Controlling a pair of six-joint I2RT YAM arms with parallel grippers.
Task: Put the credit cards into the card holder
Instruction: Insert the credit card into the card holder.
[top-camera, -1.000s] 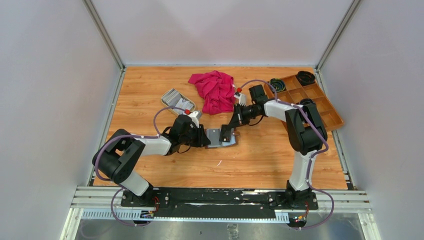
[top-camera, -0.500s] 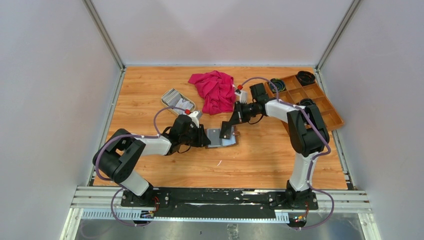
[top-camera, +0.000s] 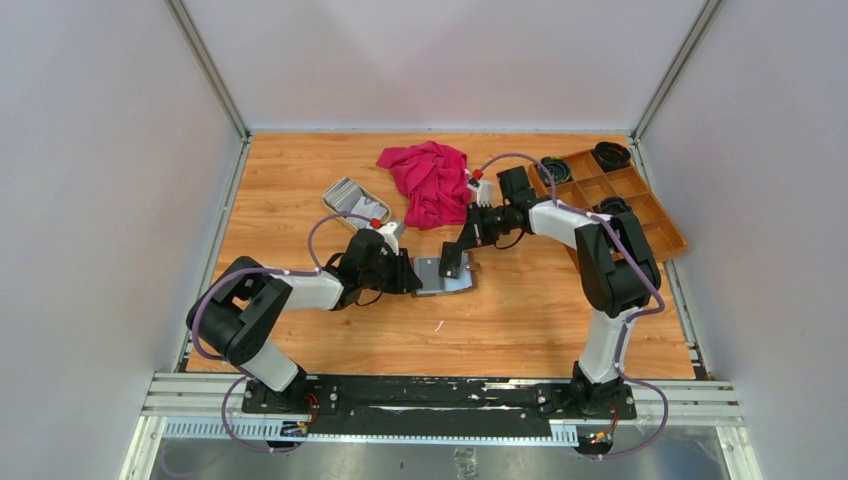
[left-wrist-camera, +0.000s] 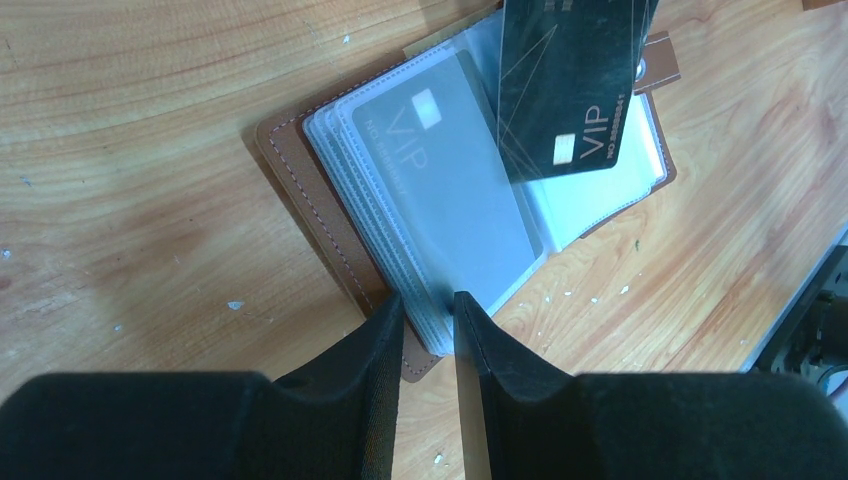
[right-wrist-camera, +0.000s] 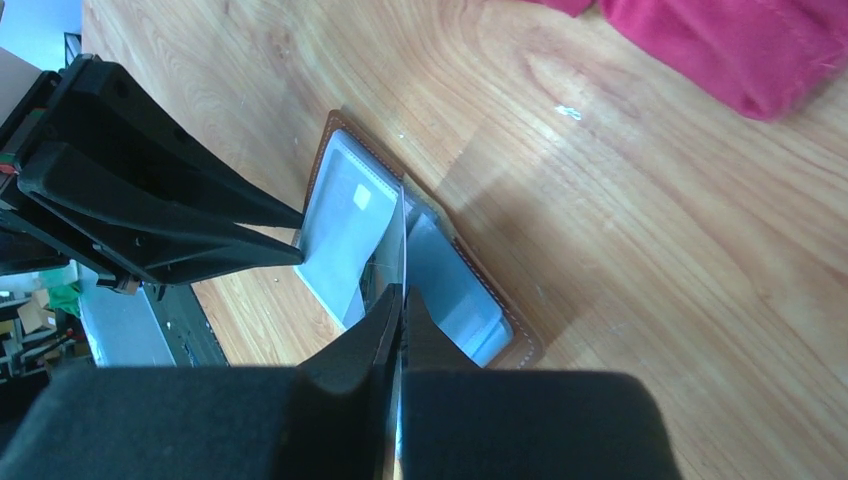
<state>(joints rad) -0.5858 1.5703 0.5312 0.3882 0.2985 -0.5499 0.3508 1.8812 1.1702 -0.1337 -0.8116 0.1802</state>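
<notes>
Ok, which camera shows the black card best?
Left wrist: the black card faces it, VIP print readable, over the card holder. Right wrist sees only its thin edge in the right gripper. Overhead: too small to tell.

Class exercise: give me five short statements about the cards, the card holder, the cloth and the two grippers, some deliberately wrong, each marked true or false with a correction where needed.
1. The card holder lies open on the table. True.
2. The right gripper grips a black card above the holder. True.
3. The left gripper hangs empty, far from the holder. False: it pinches the holder's near edge.
4. The red cloth covers the holder. False: it lies apart, farther back on the table.
5. A grey card sits inside the holder's clear sleeves. True.
</notes>
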